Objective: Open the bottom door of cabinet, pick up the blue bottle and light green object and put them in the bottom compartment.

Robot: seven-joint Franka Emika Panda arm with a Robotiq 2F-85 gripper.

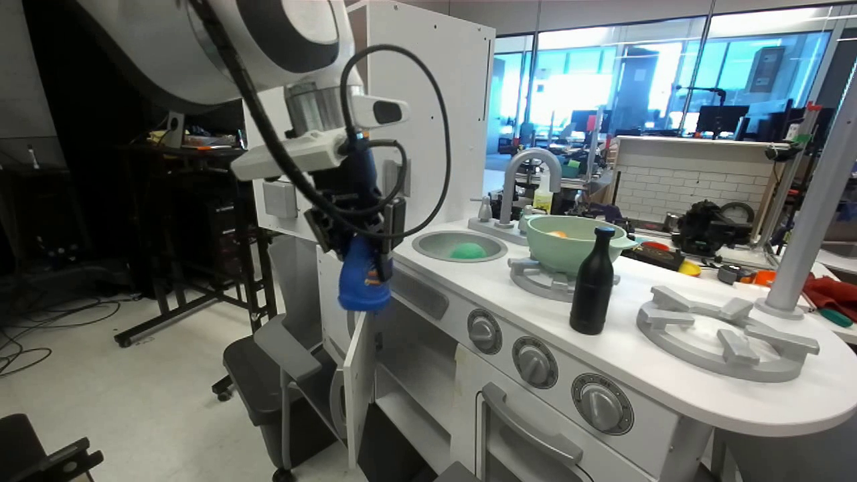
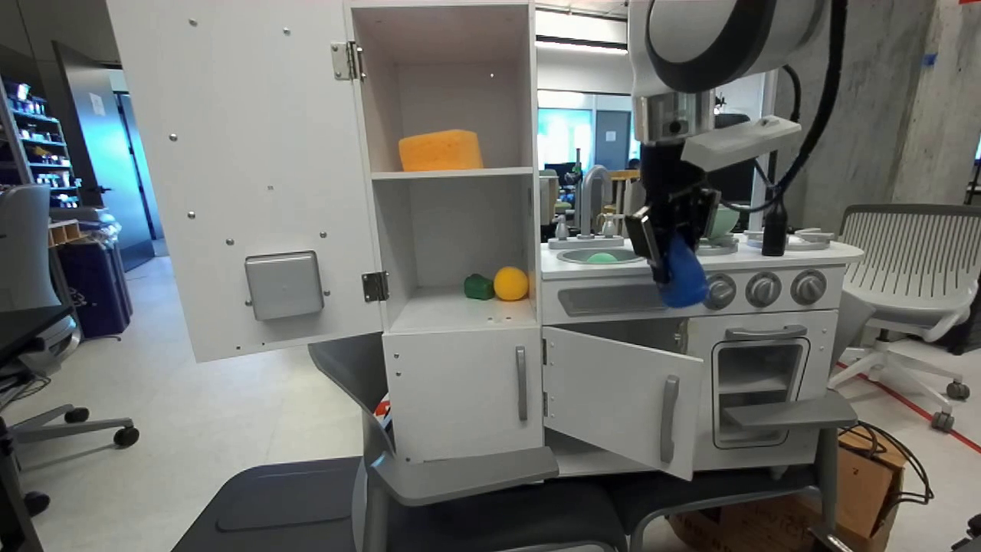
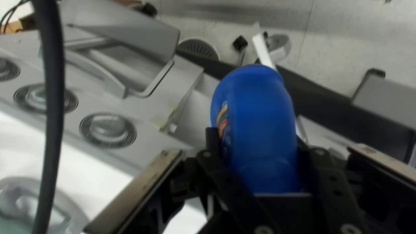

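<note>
- Claw pinched the blue bottle between its fingers; we saw it hang base-down in front of the counter, above and apart from the half-open bottom door.
- We found the light green item lying in the sink, not yet collected.
- Trouble, in our judgement, could come from that door: a low approach might clip its top edge, swing it inward and narrow the way into the bottom cupboard.
- A chair stood near the door and might, we thought, stop it from opening wider.
- We judged the bottle's smooth, rounded sides liable to twist or slip if its base struck the cupboard's wall.
- A label on the bottle showed us yellow and red shapes, but any brand name was too blurred to read.
- Words on the knobs were too small, and we could not make out the cardboard box print.
</note>
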